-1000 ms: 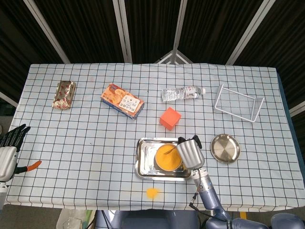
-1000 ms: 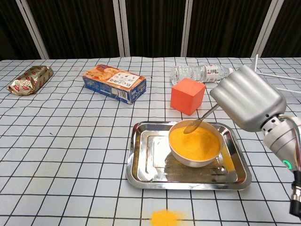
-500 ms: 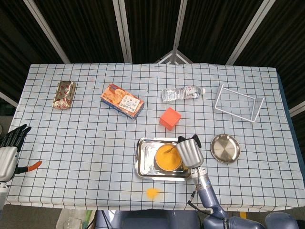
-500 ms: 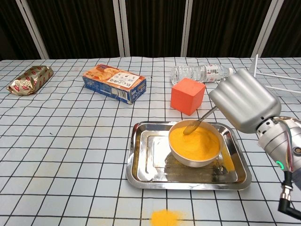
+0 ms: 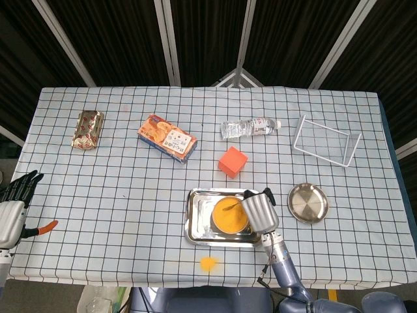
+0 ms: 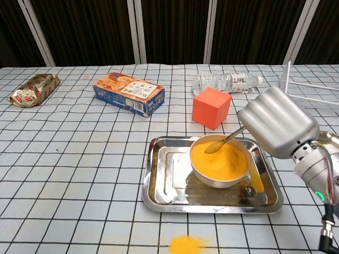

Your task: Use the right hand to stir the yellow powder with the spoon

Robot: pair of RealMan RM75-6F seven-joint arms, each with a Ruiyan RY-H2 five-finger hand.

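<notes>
On table: white tablecloth (image 5: 130, 195) with dark grid, covers whole top; loose yellow spill (image 6: 186, 245) near front edge.
Backdrop: dark panels with pale slanted struts.
Tray (image 6: 159, 182): holds bowl of yellow powder (image 6: 220, 159).
Right hand (image 6: 277, 128): fingers curled around spoon (image 6: 225, 141), tip in powder.
Left hand (image 5: 13, 203): off table's left edge, fingers spread, holding nothing.

Checked tablecloth (image 5: 130, 195), dark slatted backdrop (image 5: 117, 39)

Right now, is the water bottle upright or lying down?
Lying down. The water bottle rests on its side on the tablecloth behind the orange cube, cap toward the wire rack. Fill level: cannot tell.
</notes>
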